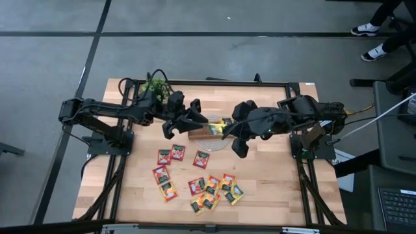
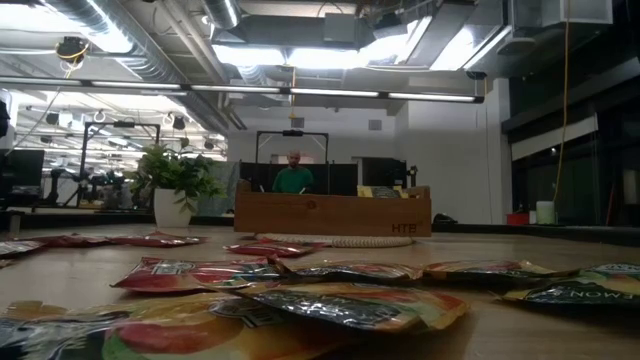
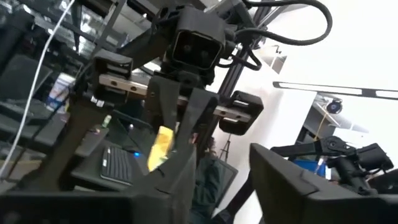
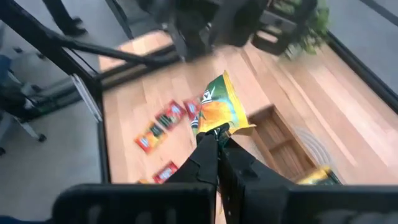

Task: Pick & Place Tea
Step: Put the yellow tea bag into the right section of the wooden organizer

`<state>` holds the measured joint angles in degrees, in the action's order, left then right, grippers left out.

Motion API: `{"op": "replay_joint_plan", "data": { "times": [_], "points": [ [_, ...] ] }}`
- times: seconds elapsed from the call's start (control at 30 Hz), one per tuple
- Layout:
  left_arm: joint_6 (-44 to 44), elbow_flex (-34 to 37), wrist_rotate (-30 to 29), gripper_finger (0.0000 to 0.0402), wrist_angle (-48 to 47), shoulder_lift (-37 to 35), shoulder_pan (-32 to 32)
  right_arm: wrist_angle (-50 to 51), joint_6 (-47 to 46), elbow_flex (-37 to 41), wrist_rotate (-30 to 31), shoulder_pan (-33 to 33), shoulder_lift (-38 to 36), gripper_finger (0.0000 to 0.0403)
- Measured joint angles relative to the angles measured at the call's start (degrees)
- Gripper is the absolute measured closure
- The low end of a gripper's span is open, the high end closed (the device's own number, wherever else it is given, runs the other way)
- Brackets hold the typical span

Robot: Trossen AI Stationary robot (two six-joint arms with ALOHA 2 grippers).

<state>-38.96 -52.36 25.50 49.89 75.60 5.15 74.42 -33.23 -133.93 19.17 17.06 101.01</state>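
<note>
The right pincer (image 4: 217,138) is clamped on a yellow-green tea sachet (image 4: 219,112), held above the wooden tray (image 4: 283,146) near the far middle of the tabletop (image 1: 273,182). The left pincer (image 1: 195,121) faces it just across the tray; its fingers are seen apart, with nothing held. The remaining sachets (image 1: 198,179) lie scattered toward the near edge. A potted plant (image 1: 156,86) stands at the far-left corner. For a clean placement, the sachet should be centred over its compartment and lowered before release, with the left arm kept clear.
</note>
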Motion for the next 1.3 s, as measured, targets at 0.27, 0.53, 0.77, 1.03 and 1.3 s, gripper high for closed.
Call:
{"op": "replay_joint_plan", "data": {
  "times": [0.27, 0.53, 0.77, 1.03, 1.3],
  "points": [
    [1.1, 0.0, -0.4, 0.019, -2.9, -0.1, 0.0, 1.8, 2.9, 0.0, 0.5, 0.0, 0.0, 0.0399],
    [1.2, 0.0, -0.9, 0.0191, -8.6, -0.1, 0.0, 1.8, 9.8, 0.0, 0.6, -0.7, 0.0, 0.0399],
    [1.2, 0.0, -0.9, 0.0191, -8.6, -0.1, -0.2, 0.2, 11.5, 0.0, 1.9, -2.5, 0.0, 0.0399],
    [1.2, 0.0, -0.1, 0.0192, -11.6, 0.0, -0.7, -2.0, 12.9, 0.0, 2.6, -3.1, -0.8, 0.0399],
    [1.2, 0.0, -2.4, 0.0192, -11.7, 0.0, -1.0, -4.8, 12.8, -1.1, 2.4, -3.1, -1.6, 0.04]
  ]
}}
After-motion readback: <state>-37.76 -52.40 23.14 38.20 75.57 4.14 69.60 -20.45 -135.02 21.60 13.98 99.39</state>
